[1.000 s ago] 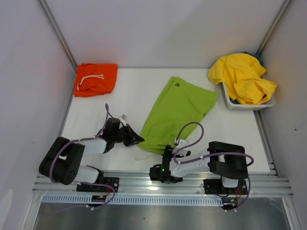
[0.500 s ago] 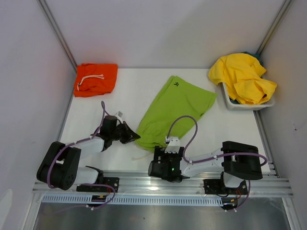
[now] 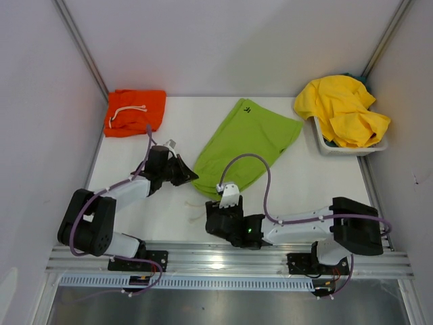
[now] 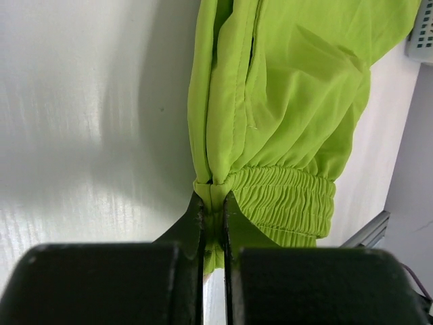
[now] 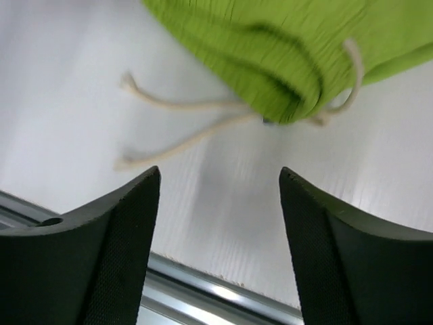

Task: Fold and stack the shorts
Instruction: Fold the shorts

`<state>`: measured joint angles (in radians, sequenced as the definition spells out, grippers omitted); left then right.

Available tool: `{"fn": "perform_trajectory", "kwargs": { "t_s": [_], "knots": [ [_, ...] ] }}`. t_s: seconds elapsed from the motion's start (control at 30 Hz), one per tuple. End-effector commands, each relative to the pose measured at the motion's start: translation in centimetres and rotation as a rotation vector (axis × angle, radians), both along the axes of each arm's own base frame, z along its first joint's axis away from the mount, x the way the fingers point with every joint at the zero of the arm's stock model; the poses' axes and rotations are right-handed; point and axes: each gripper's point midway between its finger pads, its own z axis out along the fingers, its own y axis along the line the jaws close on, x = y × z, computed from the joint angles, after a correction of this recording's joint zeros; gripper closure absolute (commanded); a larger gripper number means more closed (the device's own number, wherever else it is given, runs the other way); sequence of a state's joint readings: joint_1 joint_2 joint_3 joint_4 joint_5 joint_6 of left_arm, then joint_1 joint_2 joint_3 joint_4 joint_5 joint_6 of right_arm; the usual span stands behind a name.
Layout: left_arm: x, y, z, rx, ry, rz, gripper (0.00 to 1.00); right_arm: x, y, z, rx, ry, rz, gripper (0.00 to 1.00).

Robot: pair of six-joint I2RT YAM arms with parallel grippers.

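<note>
Green shorts (image 3: 247, 145) nipped in L gripper (image 4: 213, 210), just beyond R gripper (image 5: 218, 175).

Basket (image 3: 338, 151) mostly under yellow shorts (image 3: 342, 108)

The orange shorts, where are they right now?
In the top view, the orange shorts lie folded in the far left corner of the table, apart from the lime green shorts spread mid-table.
</note>
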<state>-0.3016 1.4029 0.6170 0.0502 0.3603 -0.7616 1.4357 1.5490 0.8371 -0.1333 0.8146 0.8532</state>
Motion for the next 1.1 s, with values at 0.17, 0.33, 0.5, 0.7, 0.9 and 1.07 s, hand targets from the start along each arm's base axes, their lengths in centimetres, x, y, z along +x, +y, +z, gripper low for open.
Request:
{"fn": "perform_trajectory", "kwargs": {
  "t_s": [0.17, 0.33, 0.5, 0.7, 0.9, 1.07],
  "knots": [
    [1.1, 0.1, -0.2, 0.034, -0.024, -0.024, 1.00, 5.9, -1.8, 6.7, 0.145, -0.022, -0.019, 0.75],
    [0.8, 0.0, -0.5, 0.027, -0.020, -0.032, 1.00, 9.3, -2.9, 6.3, 0.155, -0.004, -0.029, 0.96],
    [0.7, -0.1, -0.5, 0.025, -0.022, -0.036, 1.00, 12.1, -1.9, 5.4, 0.188, 0.015, 0.002, 1.00],
    [0.6, -0.1, -0.5, 0.025, -0.022, -0.040, 1.00, 13.4, -0.3, 2.5, 0.190, 0.059, 0.047, 1.00],
    [1.1, -0.2, -0.5, 0.026, -0.019, -0.041, 1.00, 10.6, -0.5, -0.3, 0.191, 0.108, 0.056, 1.00],
    [2.2, -0.5, -0.1, 0.027, -0.026, -0.044, 1.00, 6.4, -1.2, -5.0, 0.151, 0.193, 0.021, 1.00]
  ]
}}
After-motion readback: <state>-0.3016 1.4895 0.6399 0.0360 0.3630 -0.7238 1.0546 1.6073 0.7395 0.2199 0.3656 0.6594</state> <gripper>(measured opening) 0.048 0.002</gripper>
